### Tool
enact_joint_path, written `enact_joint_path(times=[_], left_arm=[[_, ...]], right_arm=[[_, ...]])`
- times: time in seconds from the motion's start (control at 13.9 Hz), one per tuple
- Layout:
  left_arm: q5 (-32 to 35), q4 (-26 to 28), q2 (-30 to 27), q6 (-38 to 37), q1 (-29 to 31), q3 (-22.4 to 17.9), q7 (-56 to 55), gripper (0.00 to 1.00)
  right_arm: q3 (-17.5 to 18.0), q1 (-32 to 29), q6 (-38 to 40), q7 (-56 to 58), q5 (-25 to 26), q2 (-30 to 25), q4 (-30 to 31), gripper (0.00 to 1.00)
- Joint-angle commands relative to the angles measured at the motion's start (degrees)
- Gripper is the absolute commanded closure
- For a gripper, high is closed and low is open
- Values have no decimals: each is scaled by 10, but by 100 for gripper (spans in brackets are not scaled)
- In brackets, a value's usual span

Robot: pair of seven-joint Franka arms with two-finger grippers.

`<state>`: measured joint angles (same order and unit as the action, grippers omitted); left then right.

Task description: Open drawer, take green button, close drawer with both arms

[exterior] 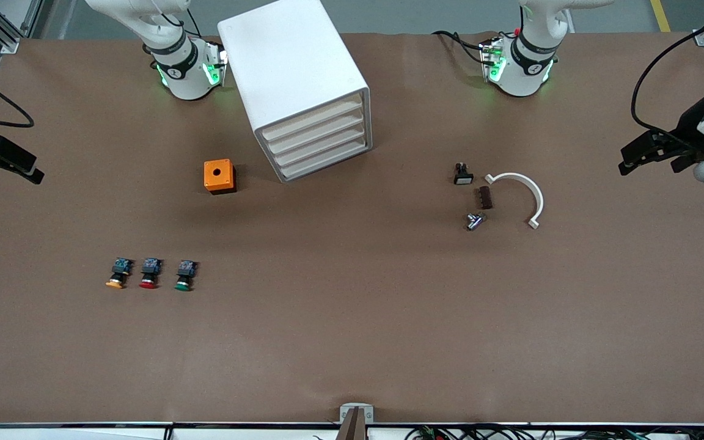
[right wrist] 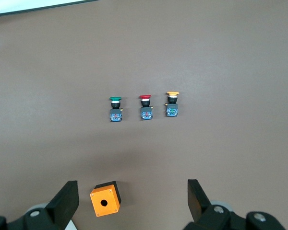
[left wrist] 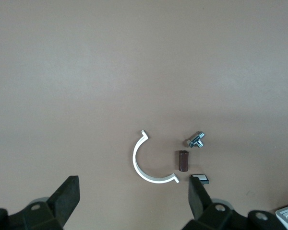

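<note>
Cabinet [exterior: 303,85] stood mid-tabletop, every drawer [exterior: 321,160] shut. Both arms waited: left tool [exterior: 648,156] and right tool [exterior: 7,165] spread, empty, at opposite tabletop ends. Green button [exterior: 184,275] lay nearer the camera, beside red-capped [exterior: 149,273] twin. Risk: picking the wrong cap.

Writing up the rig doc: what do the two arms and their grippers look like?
Both arms are glossy white with black bands; the bases glow with green lights, and black cables run to them. The left gripper and the right gripper are black, with two blocky angular fingers each; small round fasteners sit at the finger roots.
</note>
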<state>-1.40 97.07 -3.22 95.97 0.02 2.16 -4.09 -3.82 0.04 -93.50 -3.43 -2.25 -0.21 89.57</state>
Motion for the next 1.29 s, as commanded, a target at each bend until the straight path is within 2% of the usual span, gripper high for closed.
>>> enact_joint_path(times=[0.0,0.22,1.22], left_arm=[[9,-36,5,-37,6,-1,13,0],[6,-46,5,-67,9,0,11,0],[3,-45,7,-91,5,6,6,0]], right_arm=[[4,-5,1,-6,-4,-11,6,0],[3,-5,2,-2,-3,-11,6,0],[1,-8,-1,4,-4,-11,5,0]])
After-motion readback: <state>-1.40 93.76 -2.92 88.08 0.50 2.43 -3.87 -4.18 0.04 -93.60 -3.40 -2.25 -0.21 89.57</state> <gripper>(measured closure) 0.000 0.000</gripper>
